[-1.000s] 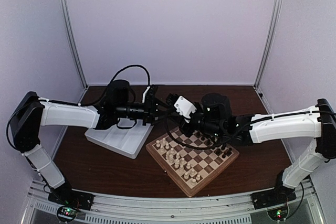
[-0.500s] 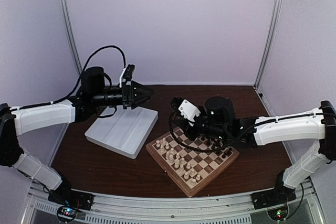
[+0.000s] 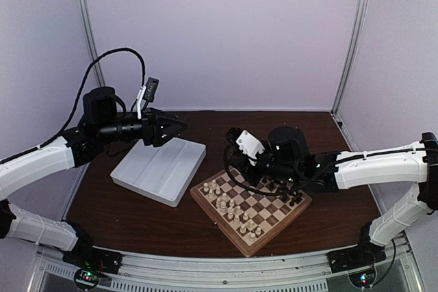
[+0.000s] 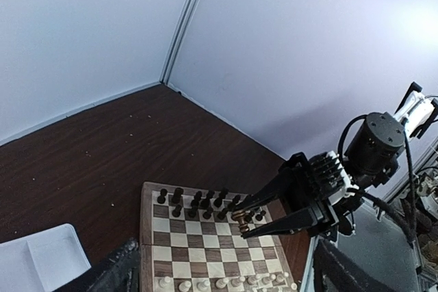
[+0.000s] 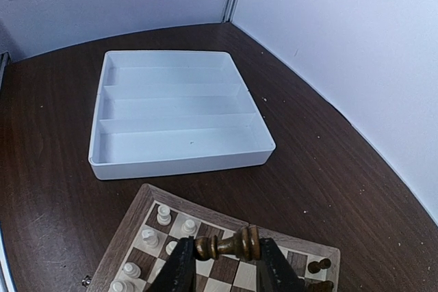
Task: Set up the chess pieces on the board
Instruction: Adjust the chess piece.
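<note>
The board point(image 3: 268, 215) lies right of centre. Dark pieces point(image 3: 291, 198) line its far right side and cream pieces point(image 3: 231, 208) stand on its near left side. My right gripper point(image 3: 237, 163) hangs over the board's far left corner. In the right wrist view it point(image 5: 226, 264) is shut on a dark brown piece point(image 5: 229, 245), held sideways above the board point(image 5: 130, 234). The left wrist view shows that piece point(image 4: 241, 221) above the dark rows point(image 4: 198, 203). My left gripper point(image 3: 179, 126) is open and empty, raised above the tray's far edge; its fingers point(image 4: 113, 275) frame the board from afar.
A white compartment tray point(image 3: 159, 169) lies left of the board, empty in the right wrist view point(image 5: 178, 111). Brown tabletop surrounds both. White walls with metal posts close the back and sides.
My left arm has pulled back to the left and risen, away from the right gripper it was close to. My right gripper has sunk slightly toward the board, still holding the piece.
</note>
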You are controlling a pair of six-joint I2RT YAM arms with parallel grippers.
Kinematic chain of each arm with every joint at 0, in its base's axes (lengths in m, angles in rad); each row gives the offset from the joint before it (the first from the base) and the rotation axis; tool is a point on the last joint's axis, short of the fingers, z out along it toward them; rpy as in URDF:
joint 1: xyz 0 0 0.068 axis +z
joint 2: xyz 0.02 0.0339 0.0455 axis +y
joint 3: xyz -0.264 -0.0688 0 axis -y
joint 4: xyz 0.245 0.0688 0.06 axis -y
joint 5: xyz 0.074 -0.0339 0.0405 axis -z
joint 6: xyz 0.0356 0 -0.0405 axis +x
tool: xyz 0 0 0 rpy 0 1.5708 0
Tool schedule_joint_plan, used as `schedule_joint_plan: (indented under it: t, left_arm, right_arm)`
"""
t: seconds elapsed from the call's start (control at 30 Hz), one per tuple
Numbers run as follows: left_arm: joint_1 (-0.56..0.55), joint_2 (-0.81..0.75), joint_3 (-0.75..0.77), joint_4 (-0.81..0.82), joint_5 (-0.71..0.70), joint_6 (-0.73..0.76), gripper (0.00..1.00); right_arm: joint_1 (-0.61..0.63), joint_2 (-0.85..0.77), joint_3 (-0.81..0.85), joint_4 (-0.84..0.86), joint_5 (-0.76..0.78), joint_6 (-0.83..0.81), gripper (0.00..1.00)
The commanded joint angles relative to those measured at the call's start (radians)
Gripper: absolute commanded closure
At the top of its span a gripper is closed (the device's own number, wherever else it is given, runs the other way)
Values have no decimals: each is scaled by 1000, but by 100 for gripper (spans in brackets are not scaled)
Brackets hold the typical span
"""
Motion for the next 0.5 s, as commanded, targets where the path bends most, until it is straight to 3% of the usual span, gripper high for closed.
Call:
schedule_joint_plan:
  t: [0.0, 0.13, 0.47]
  left_arm:
    - [2, -26, -102, 195, -43, 153, 9]
    - [1, -34, -206, 389, -62, 198, 9]
    - [0, -18, -218, 440, 63, 410, 11]
  right_arm:
    - [-24, -35, 25, -34, -35, 60, 89]
    - [-49, -42, 54, -72, -83, 103, 89]
    - [-83, -66, 133, -170, -173, 214, 89]
